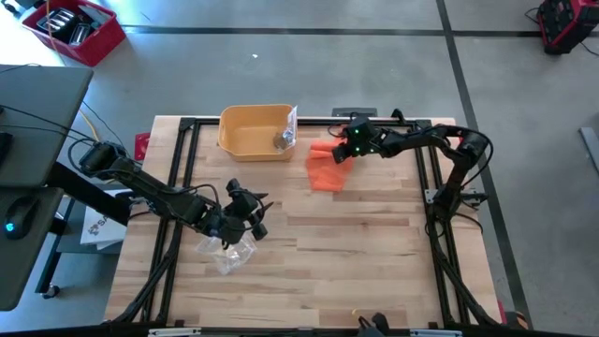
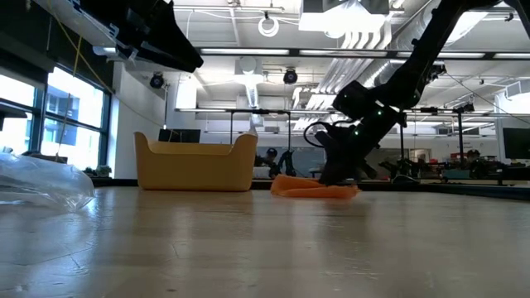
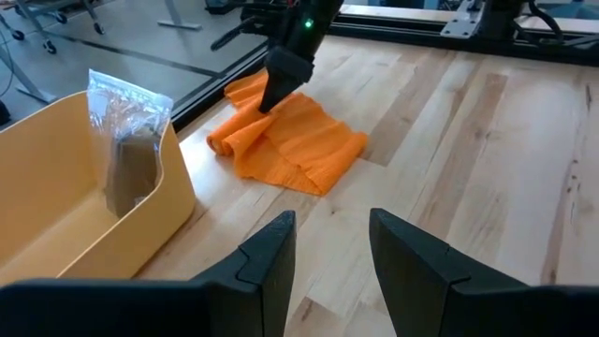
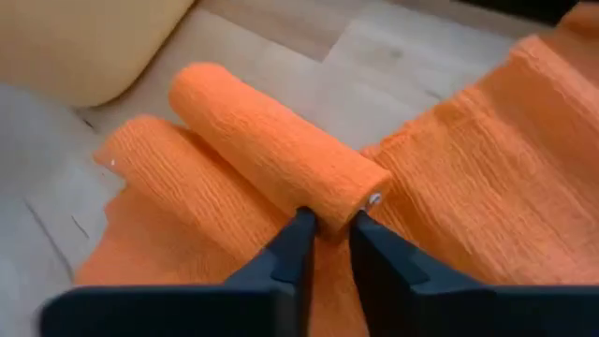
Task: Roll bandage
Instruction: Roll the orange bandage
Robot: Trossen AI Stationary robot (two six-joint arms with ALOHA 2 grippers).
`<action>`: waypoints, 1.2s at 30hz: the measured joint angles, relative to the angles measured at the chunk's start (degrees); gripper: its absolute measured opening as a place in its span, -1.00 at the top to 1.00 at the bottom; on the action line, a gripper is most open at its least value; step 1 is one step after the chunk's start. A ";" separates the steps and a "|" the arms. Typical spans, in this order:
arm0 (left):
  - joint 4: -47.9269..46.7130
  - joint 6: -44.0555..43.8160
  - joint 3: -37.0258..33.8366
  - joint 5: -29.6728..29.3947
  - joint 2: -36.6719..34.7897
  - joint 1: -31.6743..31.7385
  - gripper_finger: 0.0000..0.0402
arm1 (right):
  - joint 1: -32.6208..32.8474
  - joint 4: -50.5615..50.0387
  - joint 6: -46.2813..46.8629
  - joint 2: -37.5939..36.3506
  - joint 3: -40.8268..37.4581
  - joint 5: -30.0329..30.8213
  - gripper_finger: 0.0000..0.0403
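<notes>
Nearest on the table, toward the left, the left gripper hangs well above the boards with its fingers apart and nothing between them. It sits beside a crumpled clear plastic bag. It looks parked well away from the working area, so as not to obstruct the cloth.

Farther back, left of centre, a yellow bin stands at the far edge. It holds a small packet leaning against its inner wall.

Just right of the bin lies the orange bandage, at the far centre of the table. Most of it is still spread flat and partly folded. Its far-left end is wound into a tight roll.

The right gripper is at that roll, fingers closed onto one end of it. Gripping the near side by the roll's right end appears intended to take hold of the roll and wind it on.

The roll's long axis runs roughly left to right along the table's far edge, lying flat, with the loose tail trailing toward the near side.
</notes>
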 joint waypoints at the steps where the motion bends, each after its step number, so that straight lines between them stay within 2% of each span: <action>1: 0.00 0.00 0.00 0.00 0.00 0.00 0.34 | 0.13 0.24 -0.51 0.00 -0.02 0.20 0.87; 3: 0.00 0.00 0.00 -0.02 0.00 0.02 0.34 | 0.16 1.35 -2.07 0.07 -0.02 0.80 0.96; 9: 0.00 0.00 0.00 -0.98 0.00 -0.11 0.34 | 2.57 0.81 -5.27 -3.74 -0.09 5.25 0.99; 14: 0.45 0.58 0.00 -6.37 0.00 -1.66 0.34 | 6.80 -4.82 -9.19 -13.07 -0.09 11.02 1.00; 18: 4.12 5.14 0.00 -8.33 0.00 -2.68 0.34 | 12.52 -8.40 -12.39 -22.35 -0.09 15.45 1.00; 20: 7.86 9.88 -0.03 -8.44 0.00 -3.49 0.34 | 16.29 -9.39 -15.17 -27.07 -0.09 18.12 1.00; 27: 34.49 42.22 -0.06 -8.12 0.00 -9.72 0.34 | 31.30 -9.46 -25.98 -41.07 -0.09 22.90 1.00; 31: 42.39 48.80 -0.04 -3.78 0.00 -9.76 0.34 | 38.99 -8.14 -25.70 -45.33 -0.09 25.79 1.00; 34: 42.92 47.22 -0.04 2.76 0.00 -7.81 0.34 | 42.97 -9.01 -24.66 -45.77 -0.06 30.86 1.00; 36: 42.41 44.42 -0.04 5.21 0.00 -6.56 0.34 | 44.19 -13.35 -21.92 -44.68 -0.04 34.94 1.00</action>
